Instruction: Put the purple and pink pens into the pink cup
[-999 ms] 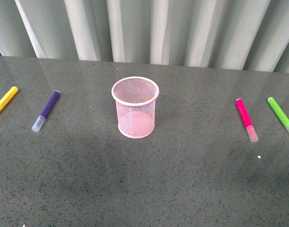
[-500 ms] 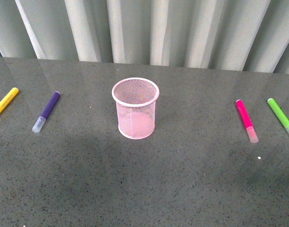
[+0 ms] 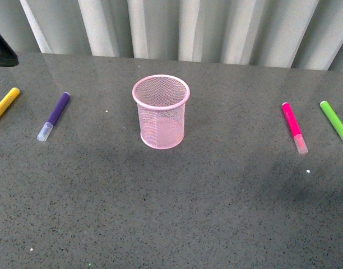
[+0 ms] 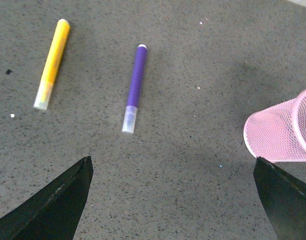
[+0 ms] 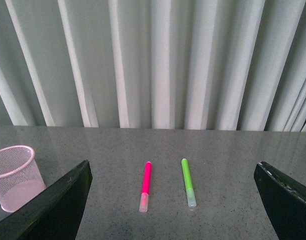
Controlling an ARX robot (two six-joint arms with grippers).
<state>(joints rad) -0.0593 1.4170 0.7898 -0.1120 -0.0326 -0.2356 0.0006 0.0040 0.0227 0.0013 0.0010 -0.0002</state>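
Note:
The pink cup stands upright mid-table, a pale wire-mesh holder with nothing in it. To its left lies the purple pen, to its right the pink pen, both flat on the table. My left gripper hovers open above the table, with the purple pen ahead of it and the cup off to one side. My right gripper is open too; the pink pen lies between its fingers' span, farther out, and the cup is at the edge. Neither gripper holds anything.
A yellow marker lies left of the purple pen, and a lime green marker right of the pink pen. A pleated grey curtain runs behind the dark speckled table. A dark shape shows at the upper left edge.
Everything in the front view now sits higher in the picture, with more near table showing. A dark shape has appeared at the upper left edge. The pens and cup keep their places.

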